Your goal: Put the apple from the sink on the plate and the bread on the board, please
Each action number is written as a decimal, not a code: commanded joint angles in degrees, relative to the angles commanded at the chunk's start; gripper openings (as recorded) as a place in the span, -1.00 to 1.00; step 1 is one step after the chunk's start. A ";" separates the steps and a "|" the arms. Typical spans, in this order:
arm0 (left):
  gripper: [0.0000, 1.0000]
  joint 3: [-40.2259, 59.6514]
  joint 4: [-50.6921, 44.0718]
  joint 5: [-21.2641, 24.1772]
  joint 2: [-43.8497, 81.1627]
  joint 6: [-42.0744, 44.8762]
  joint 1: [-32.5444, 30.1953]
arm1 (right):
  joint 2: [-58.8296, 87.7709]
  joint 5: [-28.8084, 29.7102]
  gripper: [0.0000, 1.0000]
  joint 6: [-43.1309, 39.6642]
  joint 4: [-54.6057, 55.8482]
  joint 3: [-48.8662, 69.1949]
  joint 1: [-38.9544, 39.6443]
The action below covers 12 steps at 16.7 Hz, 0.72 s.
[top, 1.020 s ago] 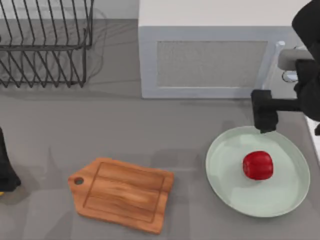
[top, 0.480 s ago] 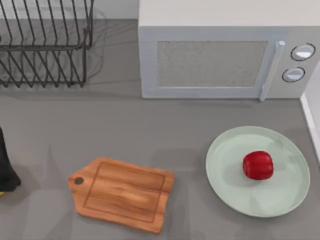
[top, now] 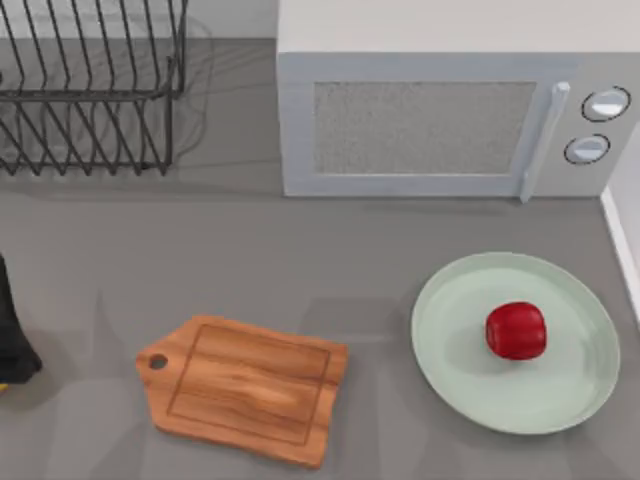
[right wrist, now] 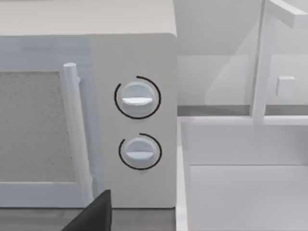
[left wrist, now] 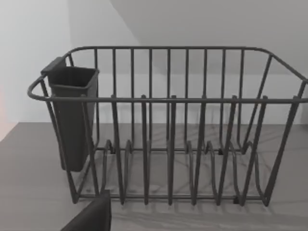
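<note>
The deep red apple (top: 516, 330) rests on the pale mint-green plate (top: 460, 370) at the table's right, at about the plate's middle. The wooden board (top: 245, 388) lies bare at front centre, its handle hole toward the left. The bread is out of view. The white sink (right wrist: 240, 187) lies beside the microwave, and its rim (top: 625, 240) meets the top view's right edge. A dark part of my right gripper (right wrist: 91, 214) shows low in the right wrist view, facing the microwave's knobs. My left arm (top: 10, 340) is parked at the far left edge.
A white microwave (top: 440, 110) stands at the back, its two knobs (right wrist: 138, 98) near the sink. A black wire dish rack (top: 90, 90) with a dark cutlery holder (left wrist: 72, 115) stands at the back left. A white faucet (right wrist: 262, 57) rises over the sink.
My right arm, which hung above the plate's far rim a second ago, has drawn off past the right edge of the top view. The apple stays on the plate.
</note>
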 joint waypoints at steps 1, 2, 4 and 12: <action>1.00 0.00 0.00 0.00 0.00 0.00 0.00 | -1.76 0.00 1.00 -0.64 1.62 -1.72 -0.62; 1.00 0.00 0.00 0.00 0.00 0.00 0.00 | -2.90 0.00 1.00 -1.07 2.69 -2.83 -1.04; 1.00 0.00 0.00 0.00 0.00 0.00 0.00 | -3.41 0.00 1.00 -1.27 3.18 -3.34 -1.23; 1.00 3.65 -3.99 -0.03 5.84 3.67 0.39 | -3.41 0.00 1.00 -1.27 3.18 -3.34 -1.23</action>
